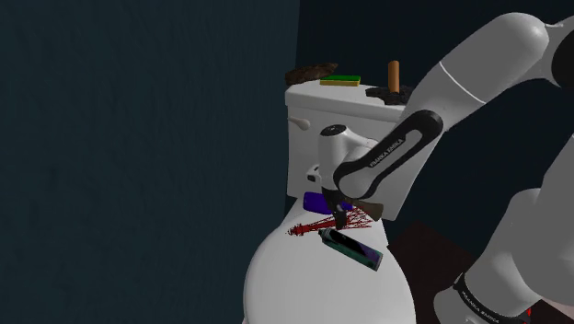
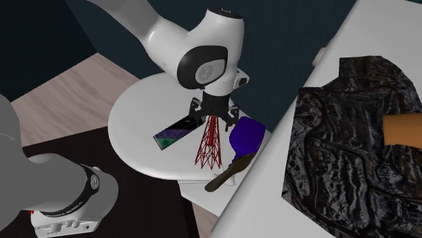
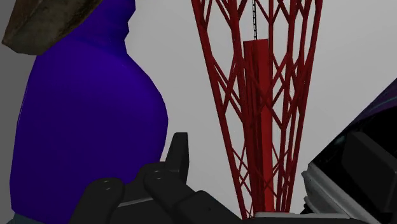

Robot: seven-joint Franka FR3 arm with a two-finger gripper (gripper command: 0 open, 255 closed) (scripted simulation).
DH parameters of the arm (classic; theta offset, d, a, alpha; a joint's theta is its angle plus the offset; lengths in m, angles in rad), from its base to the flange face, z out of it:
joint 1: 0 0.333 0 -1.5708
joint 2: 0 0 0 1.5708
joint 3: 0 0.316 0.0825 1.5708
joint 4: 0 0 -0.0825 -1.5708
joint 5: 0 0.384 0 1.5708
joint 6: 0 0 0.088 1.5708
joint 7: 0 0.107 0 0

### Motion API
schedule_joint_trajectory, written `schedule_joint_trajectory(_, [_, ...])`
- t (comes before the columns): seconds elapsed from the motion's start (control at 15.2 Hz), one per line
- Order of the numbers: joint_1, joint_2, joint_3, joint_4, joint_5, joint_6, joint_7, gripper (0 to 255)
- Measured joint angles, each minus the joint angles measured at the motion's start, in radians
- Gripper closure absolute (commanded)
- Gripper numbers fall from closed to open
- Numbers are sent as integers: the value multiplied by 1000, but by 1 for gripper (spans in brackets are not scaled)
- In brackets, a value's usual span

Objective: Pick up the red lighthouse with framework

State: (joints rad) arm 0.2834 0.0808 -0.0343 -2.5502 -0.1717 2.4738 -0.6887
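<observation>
The red lattice lighthouse (image 1: 317, 226) lies flat on the white toilet lid (image 1: 304, 285), its narrow end under my hand. My black gripper (image 2: 215, 113) hangs low over that end of the lighthouse (image 2: 209, 145), with the jaws apart on either side of it. In the wrist view the red framework (image 3: 261, 95) runs away from the gripper (image 3: 248, 172). One finger (image 3: 180, 153) stands beside it with a gap of white lid between. The other finger shows at the right, against a dark slab.
A purple brush (image 2: 245, 135) with a brown handle lies close beside the lighthouse. On the other side is a dark flat slab (image 2: 174, 132) with a green and purple face. The tank top (image 1: 340, 106) carries a crumpled dark cloth (image 2: 352, 128), a green pad (image 1: 340, 81) and a brown cylinder (image 1: 394, 75).
</observation>
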Motion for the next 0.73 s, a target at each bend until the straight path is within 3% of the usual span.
schedule_joint_trajectory(0.26, [-8, 50, -14, 7, -23, 54, 8, 0])
schedule_joint_trajectory(0.33, [-8, 52, -14, 6, -20, 59, 9, 255])
schedule_joint_trajectory(0.73, [0, 60, -8, -1, -16, 73, 22, 255])
